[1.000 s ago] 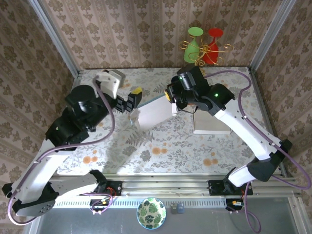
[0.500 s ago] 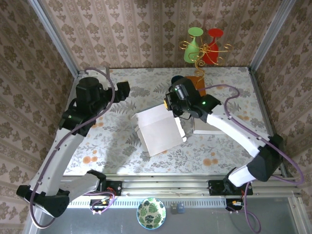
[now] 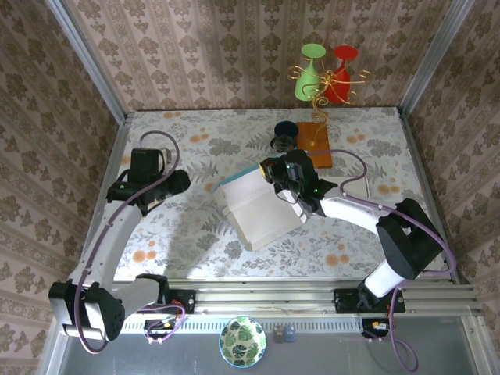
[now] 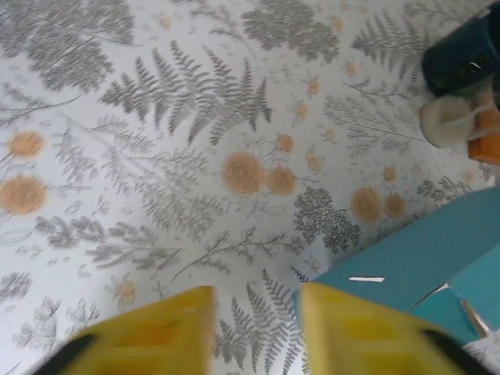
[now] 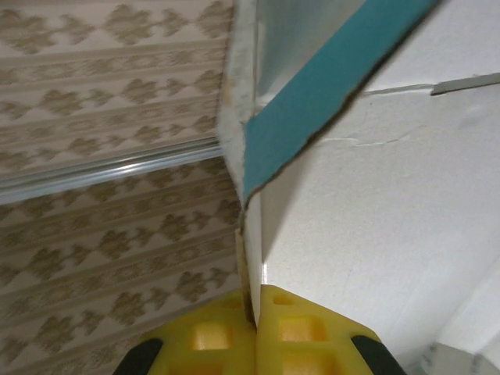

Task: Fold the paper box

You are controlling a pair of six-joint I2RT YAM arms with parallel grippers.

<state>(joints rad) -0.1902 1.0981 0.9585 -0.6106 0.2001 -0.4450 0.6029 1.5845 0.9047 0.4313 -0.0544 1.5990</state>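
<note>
Your right gripper [image 3: 275,173] is clamped shut on the far edge of the paper box [image 3: 262,211]. In the right wrist view its yellow fingers [image 5: 293,332] meet with only the thin white panel between them. The box sits at the middle of the floral table [image 3: 187,234], with its white inside facing up and a teal edge along its far-left side. Your left gripper [image 4: 254,336] is well above the table, left of the box and not touching it. Its jaws are partly apart with only tablecloth showing between them, and they hold nothing. A dark blue cup [image 3: 285,130] stands beyond the box.
</note>
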